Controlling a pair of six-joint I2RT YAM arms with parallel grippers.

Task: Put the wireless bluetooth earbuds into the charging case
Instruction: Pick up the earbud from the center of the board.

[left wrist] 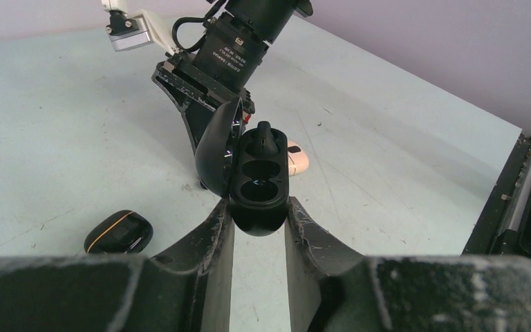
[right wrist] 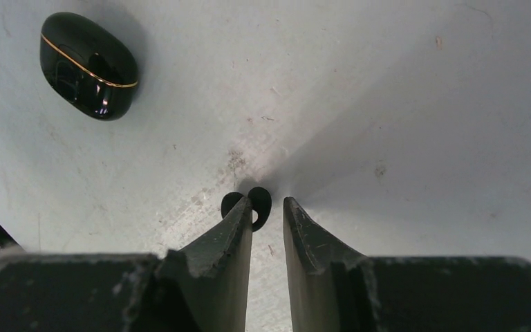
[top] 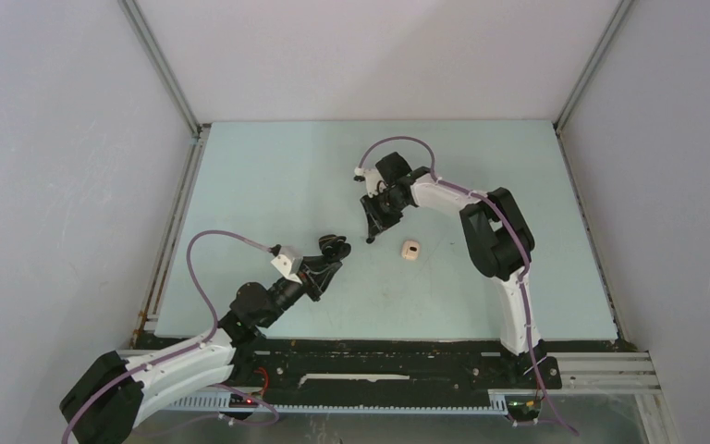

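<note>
My left gripper (left wrist: 258,207) is shut on a black charging case (left wrist: 257,197), held above the table with its lid (left wrist: 214,155) swung open to the left. A black earbud (left wrist: 265,135) stands in the case's far end, and two round wells nearer me look empty. My right gripper (right wrist: 268,202) points down at the table with its jaws a little apart. Another black earbud (right wrist: 257,205) lies on the table against the tip of the left finger (right wrist: 238,221), partly hidden behind it and clear of the right finger. From above, the right gripper (top: 370,233) hangs just right of the held case (top: 334,247).
A second black case with a gold line (right wrist: 86,66) lies closed on the table near the right gripper, and also shows in the left wrist view (left wrist: 119,233). A small beige case (top: 411,251) sits right of both grippers. Grey walls enclose the pale green table (top: 268,176).
</note>
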